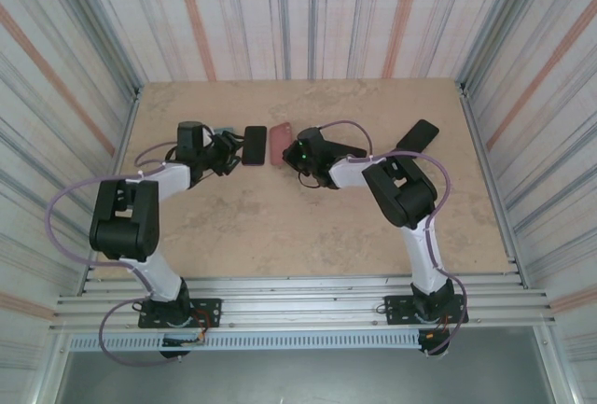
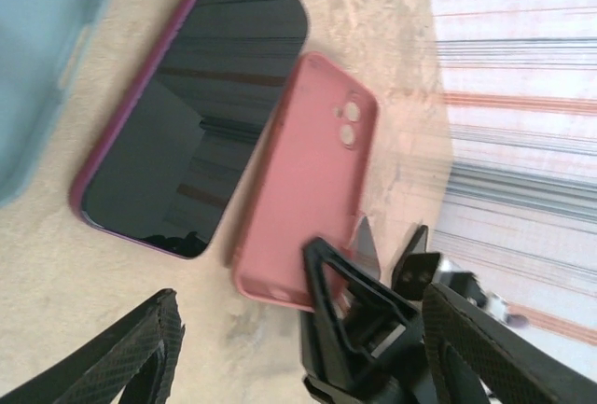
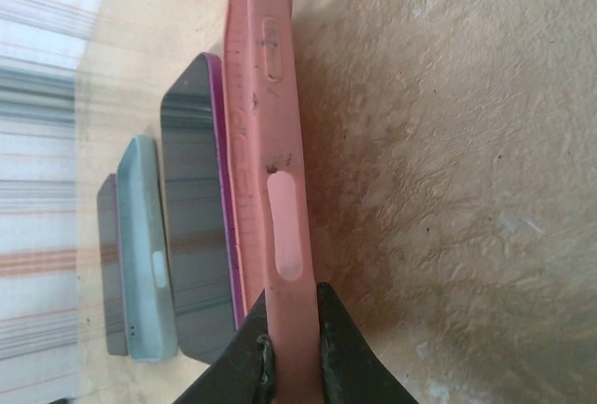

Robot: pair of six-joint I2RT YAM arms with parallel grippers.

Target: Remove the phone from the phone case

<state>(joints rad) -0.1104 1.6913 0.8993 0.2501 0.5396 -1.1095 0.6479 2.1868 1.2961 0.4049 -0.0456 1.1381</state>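
Cases first: we see two on the table [image 1: 280, 227]. The pink case [image 2: 303, 185] is held tilted with its back up in the left wrist view, two round lens openings near one end. Its inside is hidden, so we cannot tell whether anything is in it. The teal case [image 3: 145, 245] lies on the other side of the phone. In the right wrist view we see it edge-on, and we cannot tell its contents either. A dark slab [image 3: 110, 264] lies just beyond it.

The phone [image 2: 191, 110] lies flat on the table, dark screen up, with a purple rim. It sits between the two cases, just beside the pink one. In the top view its long axis runs from the arms' side toward the far wall, parallel to the pink case.

The right tool [image 3: 292, 315] is pinched onto the pink case across its thickness, one finger on each broad face. It grips the end away from the lens openings, so the lens end points away from that tool.

The left tool [image 1: 229, 149] stands just left of the phone by the teal case. Its fingers [image 2: 121, 353] are spread wide and have hold of nothing.

A black phone [image 1: 417, 135] lies well apart on the right of the table, set at a slant.
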